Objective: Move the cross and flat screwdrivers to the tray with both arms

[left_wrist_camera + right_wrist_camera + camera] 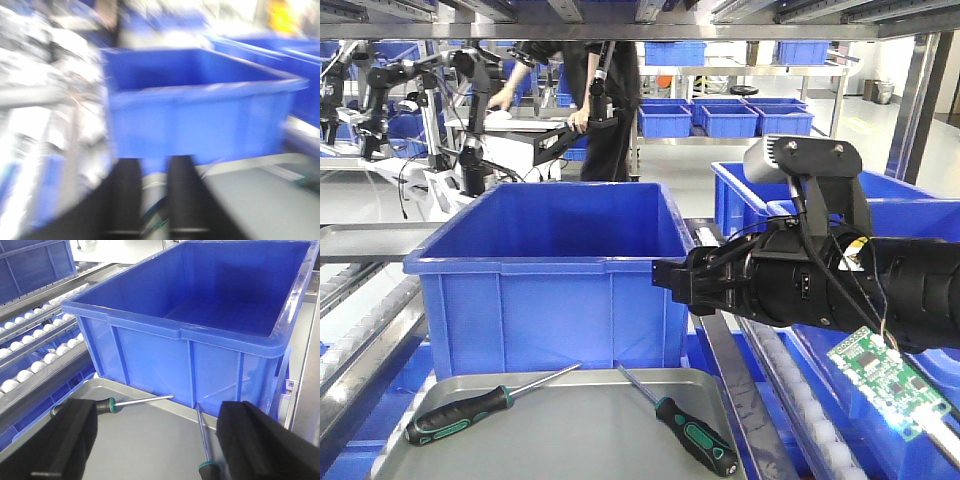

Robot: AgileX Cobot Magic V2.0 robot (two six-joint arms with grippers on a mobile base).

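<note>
Left screwdriver (470, 407): lies in the tray, handle toward the left front, silvery shaft angled up to the right — tip near the bin's base.
Right screwdriver (692, 432): also in the tray, handle at the right front, darker shaft pointing up-left; its tip is near the other's tip, apart from it.
Tray (570, 435): grey, shallow, just in front of the bin.
Bin (555, 285): deep blue, nothing visible inside.
Right gripper (157, 440): fingers (70, 432) spread wide and holding nothing, above the tray with both shafts showing between them.
Left gripper (150, 195): badly blurred; two dark fingers (125, 192) stand parted with a gap between, nothing gripped, short of the tray.
Person (600, 90): stands at a far bench.
</note>
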